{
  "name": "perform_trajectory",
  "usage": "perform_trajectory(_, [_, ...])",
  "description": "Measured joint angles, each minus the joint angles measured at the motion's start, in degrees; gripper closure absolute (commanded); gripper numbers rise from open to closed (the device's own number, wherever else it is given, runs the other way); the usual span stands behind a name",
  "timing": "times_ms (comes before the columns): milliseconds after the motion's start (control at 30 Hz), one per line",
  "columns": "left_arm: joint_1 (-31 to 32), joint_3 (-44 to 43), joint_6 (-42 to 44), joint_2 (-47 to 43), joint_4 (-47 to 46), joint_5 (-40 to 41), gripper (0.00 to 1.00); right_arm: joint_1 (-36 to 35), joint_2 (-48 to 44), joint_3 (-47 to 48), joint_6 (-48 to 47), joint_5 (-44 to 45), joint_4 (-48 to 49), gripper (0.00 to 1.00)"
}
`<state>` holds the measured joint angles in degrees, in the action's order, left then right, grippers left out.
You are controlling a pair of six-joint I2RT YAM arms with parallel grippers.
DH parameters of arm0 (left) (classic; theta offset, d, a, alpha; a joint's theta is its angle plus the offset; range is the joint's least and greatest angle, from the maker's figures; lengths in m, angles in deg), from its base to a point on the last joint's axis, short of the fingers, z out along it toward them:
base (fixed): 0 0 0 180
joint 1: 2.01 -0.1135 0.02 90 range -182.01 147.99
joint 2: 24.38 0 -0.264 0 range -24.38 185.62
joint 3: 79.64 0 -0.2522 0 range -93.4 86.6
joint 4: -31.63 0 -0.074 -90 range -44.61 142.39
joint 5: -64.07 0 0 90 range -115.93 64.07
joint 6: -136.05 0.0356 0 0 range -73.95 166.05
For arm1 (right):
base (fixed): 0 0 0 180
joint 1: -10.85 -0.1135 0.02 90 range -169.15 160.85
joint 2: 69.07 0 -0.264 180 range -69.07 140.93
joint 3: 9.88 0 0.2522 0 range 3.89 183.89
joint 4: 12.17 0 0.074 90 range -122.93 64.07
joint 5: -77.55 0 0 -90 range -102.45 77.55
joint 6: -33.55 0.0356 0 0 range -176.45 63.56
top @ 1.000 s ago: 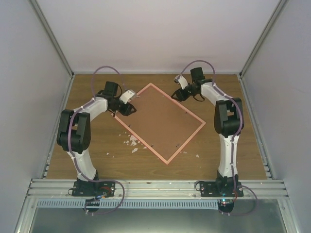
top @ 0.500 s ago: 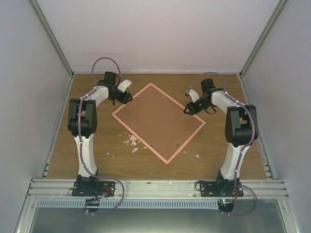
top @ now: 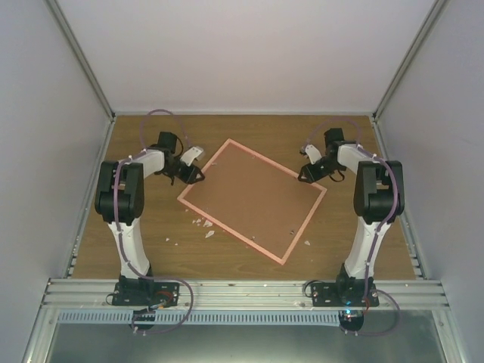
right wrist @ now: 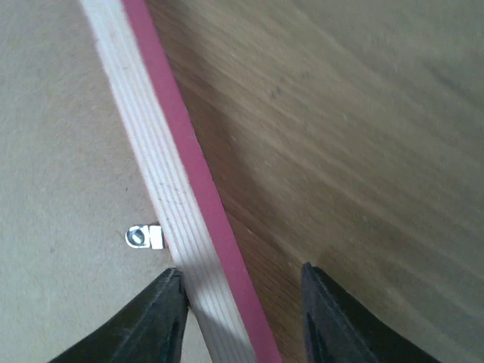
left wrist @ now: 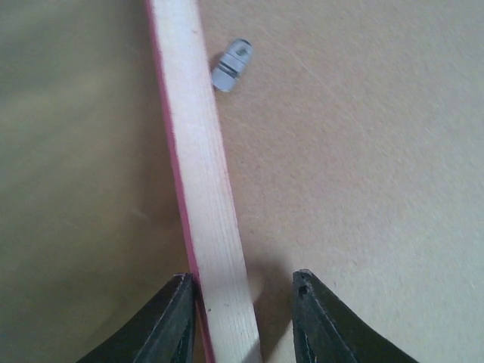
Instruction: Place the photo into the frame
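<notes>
— Wooden table (top: 151, 227) between pale walls, seen from above: what lies on it?

— The frame (top: 231, 230), face down, with the brown backing board (top: 253, 198) filling it and white scraps (top: 204, 221) just beside its near-left edge. A second ago it sat more like a diamond. Now it has turned a little and slid toward the near right. My left gripper (top: 195, 175) sits on the far-left rail close to the left corner. My right gripper (top: 306, 175) has come down from beside the far corner to the far-right rail, near the right corner.

— And the photo?

— I cannot see the photo in any view. With the board on, I judge it is either underneath or not yet in.

— Left wrist view?

— My fingers stand parted astride the pale rail. One touches the pink outer edge, the other hangs over the board, clear of the rail. Nothing is clamped. A grey turn-tab (left wrist: 231, 64) lies on the board just beside the rail, further along.

— Right wrist?

— Much the same: jaws released and straddling the rail, one finger at its inner edge, the other over bare table. A silver turn-tab (right wrist: 144, 237) pokes from the rail onto the board, near my finger.

— Meaning?

— I judge the turn has brought both rails and their tabs within my reach.
</notes>
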<state>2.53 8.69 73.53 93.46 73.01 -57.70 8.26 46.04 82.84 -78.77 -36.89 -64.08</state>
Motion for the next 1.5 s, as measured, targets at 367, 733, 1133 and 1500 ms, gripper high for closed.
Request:
perform_trajectory(367, [8.5,20.1,3.6,-15.4,4.1,-4.3,0.49,4.0,4.8,5.1,-3.9,-3.0,-1.9,0.51])
perform_trajectory(733, [2.6,22.8,1.8,-20.5,3.6,-8.1,0.53,-2.8,9.7,13.1,-3.0,-9.3,-1.5,0.43])
perform_trajectory(1133, [0.9,11.9,-6.5,-14.7,-3.1,-3.6,0.52,-8.7,3.4,12.1,-2.8,-20.7,5.7,0.43])
perform_trajectory(1500, [6.7,11.5,-12.5,-10.5,-6.0,2.2,0.54,-22.0,5.9,11.4,0.2,-20.0,14.3,0.59])
